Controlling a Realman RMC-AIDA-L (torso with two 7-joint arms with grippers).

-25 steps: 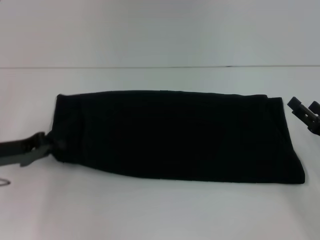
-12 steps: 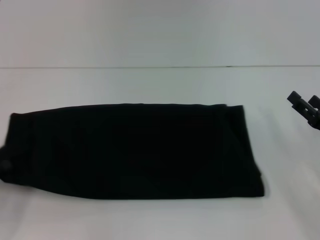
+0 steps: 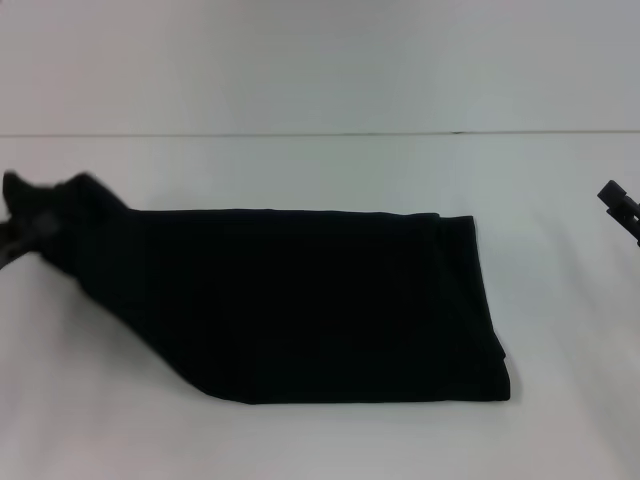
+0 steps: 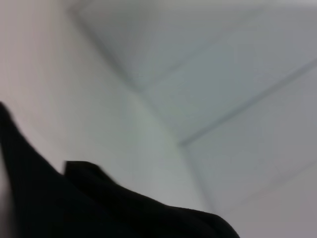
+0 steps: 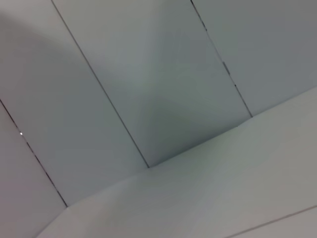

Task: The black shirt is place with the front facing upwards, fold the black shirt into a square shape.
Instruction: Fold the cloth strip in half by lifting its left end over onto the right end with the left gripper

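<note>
The black shirt [image 3: 300,300] lies on the white table as a long folded band, plain black side up. Its left end is raised off the table into a peak at the far left, and my left gripper [image 3: 14,228] is shut on that end, mostly hidden by the cloth. The rest of the band lies flat, with a folded edge near its right end. In the left wrist view the black shirt [image 4: 99,208] hangs close below the camera. My right gripper [image 3: 626,206] hovers open at the right edge of the head view, clear of the cloth.
The white table [image 3: 320,440] runs back to a pale wall [image 3: 320,60]. The right wrist view holds only the table surface [image 5: 223,198] and panelled wall [image 5: 148,74].
The shirt was dragged to the left, then its left end was lifted up and back by my left gripper. My right gripper has drifted a little to the right.
</note>
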